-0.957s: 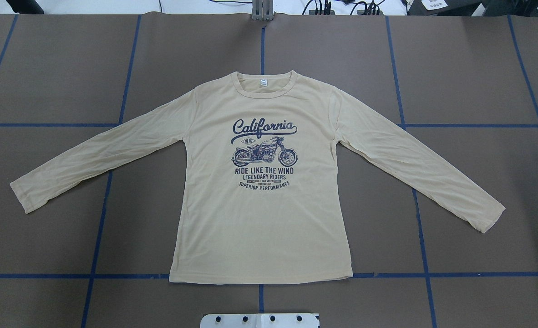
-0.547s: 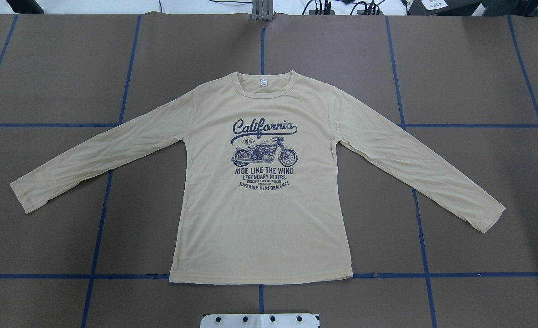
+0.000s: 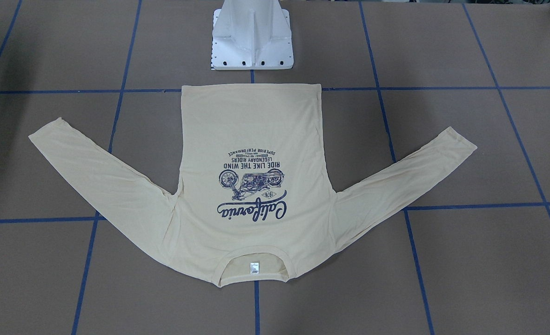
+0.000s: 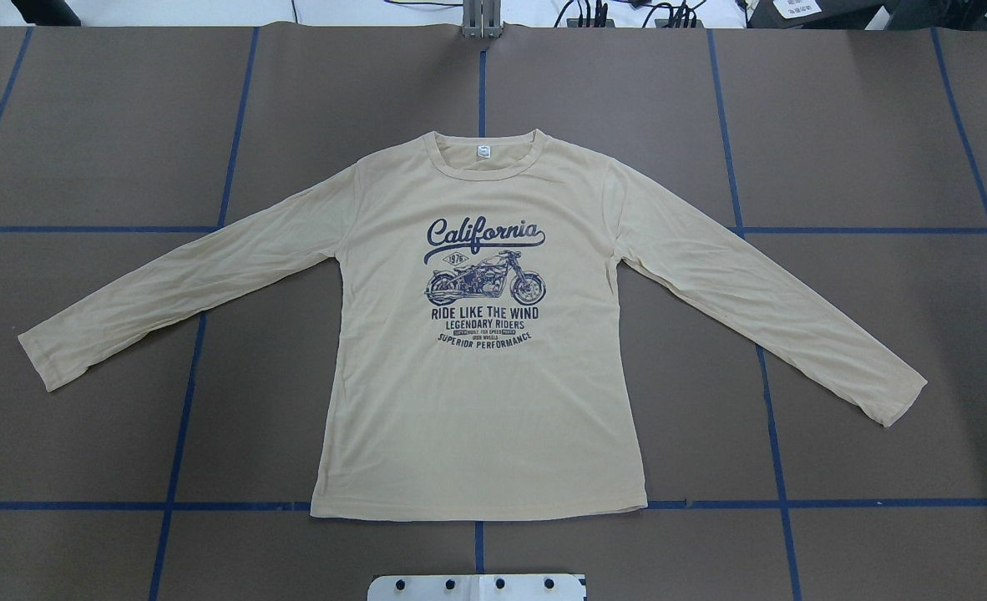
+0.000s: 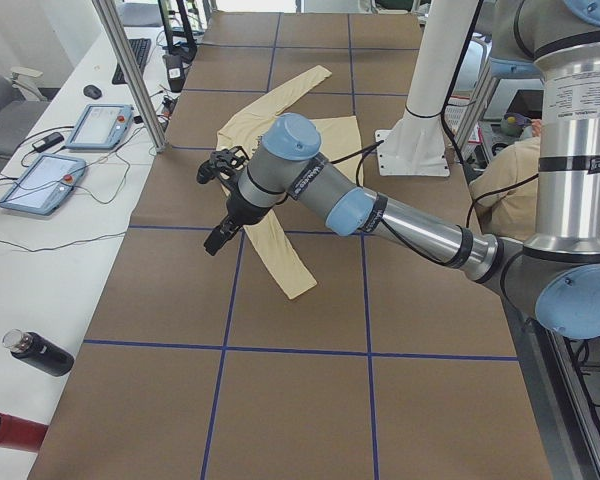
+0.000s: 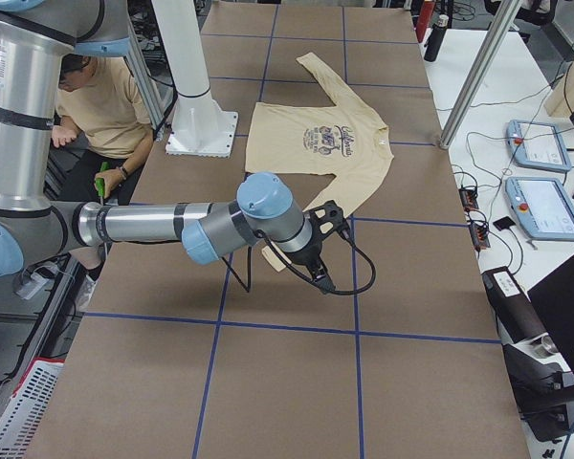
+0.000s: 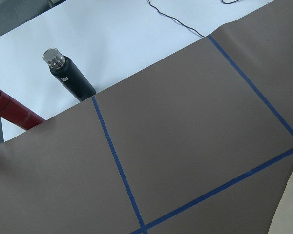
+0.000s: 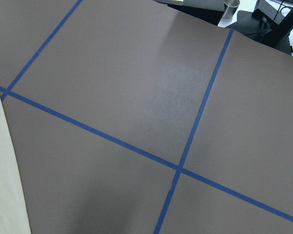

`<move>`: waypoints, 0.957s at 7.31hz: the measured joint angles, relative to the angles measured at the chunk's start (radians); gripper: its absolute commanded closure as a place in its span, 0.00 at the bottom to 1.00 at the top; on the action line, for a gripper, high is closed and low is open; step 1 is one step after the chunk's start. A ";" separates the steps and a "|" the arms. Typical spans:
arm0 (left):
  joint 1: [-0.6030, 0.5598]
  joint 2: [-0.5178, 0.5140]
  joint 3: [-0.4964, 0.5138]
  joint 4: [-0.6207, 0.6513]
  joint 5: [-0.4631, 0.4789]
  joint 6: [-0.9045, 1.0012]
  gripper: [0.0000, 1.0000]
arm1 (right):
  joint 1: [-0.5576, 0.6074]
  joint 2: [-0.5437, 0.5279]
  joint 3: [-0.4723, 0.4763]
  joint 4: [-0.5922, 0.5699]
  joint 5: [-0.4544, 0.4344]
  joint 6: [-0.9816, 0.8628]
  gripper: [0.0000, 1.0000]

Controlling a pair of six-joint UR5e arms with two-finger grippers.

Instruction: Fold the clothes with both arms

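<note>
As it lies, shirt, hem toward pedestal

The left claw shows only in the side view from the robot's left, dark and small, so whether it is spread or closed cannot be judged. The same holds for the right claw in the opposite side view. The left arm covers much of the shirt there, print included. The right arm hides the middle of the near sleeve. Each wrist view catches only a sliver of cloth at its edge. The pedestal is cut off by the overhead view's lower edge. The neck label and the finest print lines are too small to read.
</note>
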 measured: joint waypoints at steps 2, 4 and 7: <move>0.002 0.008 0.004 -0.014 -0.001 0.003 0.00 | -0.123 0.000 0.025 0.085 0.025 0.296 0.00; 0.004 0.014 0.005 -0.015 -0.001 0.004 0.00 | -0.355 -0.007 0.044 0.228 -0.082 0.680 0.01; 0.005 0.020 0.004 -0.015 -0.001 0.004 0.00 | -0.715 -0.063 0.057 0.302 -0.448 1.001 0.02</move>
